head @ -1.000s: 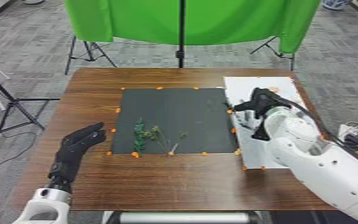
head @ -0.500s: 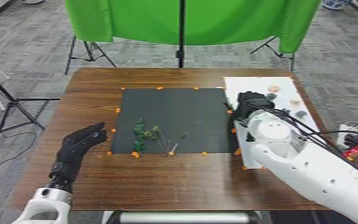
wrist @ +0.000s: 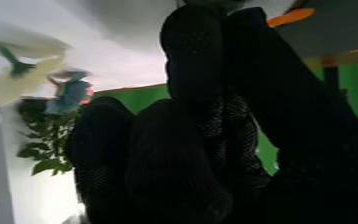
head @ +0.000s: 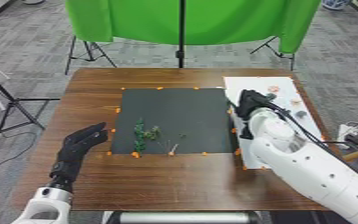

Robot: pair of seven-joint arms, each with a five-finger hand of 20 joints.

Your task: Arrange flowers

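Apparently, right hand (head: 250,100) pinches dark thing (wrist: 226,4), mostly hidden, at fingertips

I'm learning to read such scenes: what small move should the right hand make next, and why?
Probably a short shift left, over the dark sheet. The right hand is where it meets the white sheet, and green sprigs lie on the dark one, so the arrangement seems to belong there. Whether it holds a stem is hidden.

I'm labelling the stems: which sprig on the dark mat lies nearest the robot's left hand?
The long green sprig, leftmost on the dark mat; the bushier sprig and pale stems lie farther right.
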